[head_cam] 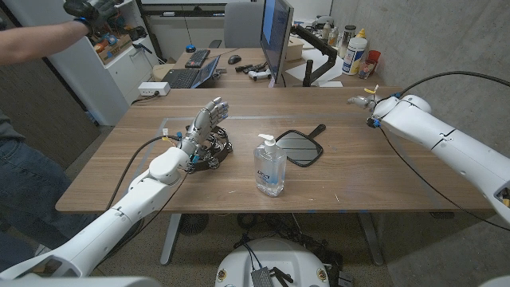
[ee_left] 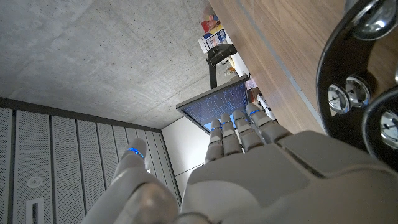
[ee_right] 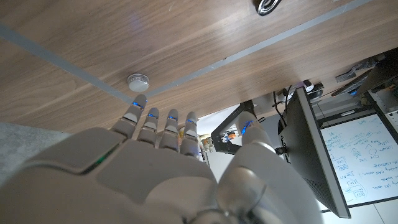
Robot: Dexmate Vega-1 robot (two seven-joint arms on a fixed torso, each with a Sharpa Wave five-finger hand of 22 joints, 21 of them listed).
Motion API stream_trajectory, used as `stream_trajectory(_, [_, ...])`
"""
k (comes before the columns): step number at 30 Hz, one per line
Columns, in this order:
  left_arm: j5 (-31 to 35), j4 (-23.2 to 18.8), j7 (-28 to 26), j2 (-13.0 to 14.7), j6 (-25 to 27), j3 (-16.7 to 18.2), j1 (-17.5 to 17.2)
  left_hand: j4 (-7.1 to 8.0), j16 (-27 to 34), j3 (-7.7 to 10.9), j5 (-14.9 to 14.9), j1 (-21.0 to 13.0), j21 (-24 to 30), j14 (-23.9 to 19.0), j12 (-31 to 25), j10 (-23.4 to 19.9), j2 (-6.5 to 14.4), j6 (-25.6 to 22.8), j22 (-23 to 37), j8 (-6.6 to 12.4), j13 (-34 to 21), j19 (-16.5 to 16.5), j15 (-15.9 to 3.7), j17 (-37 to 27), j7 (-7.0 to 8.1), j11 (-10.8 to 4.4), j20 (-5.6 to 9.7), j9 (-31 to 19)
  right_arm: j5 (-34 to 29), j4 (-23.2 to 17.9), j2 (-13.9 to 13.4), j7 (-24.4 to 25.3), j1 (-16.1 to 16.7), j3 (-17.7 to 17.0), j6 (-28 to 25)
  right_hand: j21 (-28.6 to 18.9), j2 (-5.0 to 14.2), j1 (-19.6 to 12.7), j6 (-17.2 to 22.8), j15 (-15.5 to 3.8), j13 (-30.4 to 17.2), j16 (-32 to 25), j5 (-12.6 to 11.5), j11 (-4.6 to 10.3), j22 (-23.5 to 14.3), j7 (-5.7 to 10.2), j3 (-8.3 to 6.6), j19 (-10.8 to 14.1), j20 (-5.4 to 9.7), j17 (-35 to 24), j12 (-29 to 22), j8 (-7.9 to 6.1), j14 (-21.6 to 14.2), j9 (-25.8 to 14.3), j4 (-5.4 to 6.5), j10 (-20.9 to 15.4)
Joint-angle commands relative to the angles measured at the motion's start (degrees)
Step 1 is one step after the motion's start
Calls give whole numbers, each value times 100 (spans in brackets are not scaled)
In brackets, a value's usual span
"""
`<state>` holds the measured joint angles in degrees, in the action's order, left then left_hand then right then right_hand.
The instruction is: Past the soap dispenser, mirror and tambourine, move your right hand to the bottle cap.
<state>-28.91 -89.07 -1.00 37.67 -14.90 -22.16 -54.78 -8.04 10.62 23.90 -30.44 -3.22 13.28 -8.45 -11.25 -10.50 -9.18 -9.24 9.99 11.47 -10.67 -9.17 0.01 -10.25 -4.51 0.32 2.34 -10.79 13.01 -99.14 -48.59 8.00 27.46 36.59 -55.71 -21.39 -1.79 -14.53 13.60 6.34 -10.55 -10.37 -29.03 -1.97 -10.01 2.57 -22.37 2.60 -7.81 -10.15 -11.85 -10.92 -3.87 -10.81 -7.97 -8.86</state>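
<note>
A small white bottle cap (ee_right: 137,81) lies on the wood beside a strip of tape, just beyond the fingertips of my right hand (ee_right: 161,162), whose fingers are straight and apart with nothing in them. That right hand (head_cam: 362,100) hovers over the table's far right part. The clear soap dispenser (head_cam: 270,167) stands at the middle front, and the black hand mirror (head_cam: 299,146) lies just behind it. A black tambourine (head_cam: 212,151) lies to their left, with its jingles (ee_left: 348,93) beside my left hand (ee_left: 261,174). My left hand (head_cam: 205,123) stands over the tambourine, fingers extended, holding nothing.
Behind the table stands a second desk with a monitor (head_cam: 276,36), keyboards and bottles (head_cam: 356,52). A person's gloved arm (head_cam: 80,20) reaches in at the top left, and a person stands at the left edge (head_cam: 16,167). Tape lines (ee_right: 56,59) cross the tabletop.
</note>
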Motion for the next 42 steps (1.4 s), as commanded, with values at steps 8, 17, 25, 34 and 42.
stream_trajectory(8, [78,-87,-31,-5,-7,-31,10,-4,23,-43,-61,-56,-21,13,-8,7,3,-23,20,9,-5,-24,21,-15,-3,8,-65,-10,-166,397,77,-247,-420,243,-106,43,-41,-86,-62,28,-36,7,-29,-109,-32,28,46,14,-151,-17,25,4,71,-7,-5,51])
stream_trajectory(17, [91,-94,-57,-6,18,-35,2,-6,23,-59,-71,-61,-30,16,-9,7,5,-30,21,10,-6,-32,19,-15,-6,6,-71,-10,-218,543,106,-325,-557,286,-131,65,-43,-113,-48,33,-38,5,-32,-136,-33,61,47,20,-188,-15,24,-9,84,-8,-12,80])
stream_trajectory(25, [-28,-189,-30,-12,98,-26,-46,-6,22,-73,-80,-65,-39,19,-10,8,8,-42,21,14,-6,-40,19,-15,-11,12,-73,-11,-210,745,173,-385,-643,288,-109,84,-43,-137,-51,36,-40,3,-33,-148,-34,89,48,24,-233,-13,21,-12,89,-8,-18,98])
stream_trajectory(34, [36,-281,-70,7,101,-40,-66,-7,25,-91,-90,-71,-52,13,-15,-2,11,-47,22,14,-6,-43,20,-16,-9,13,-76,-11,-247,989,206,-486,-751,339,33,116,-46,-165,-57,62,-42,13,-35,-164,-35,99,50,8,-255,-13,25,-15,134,-7,-25,138])
stream_trajectory(42, [74,-287,-108,-7,139,-62,-51,-7,27,-108,-100,-76,-66,8,-13,5,15,-51,23,14,-6,-39,23,-16,-13,19,-93,-11,-279,1285,266,-580,-845,375,174,146,-54,-183,-34,66,-43,9,-35,-172,-37,126,55,-9,-300,-14,27,-28,145,-7,-28,173])
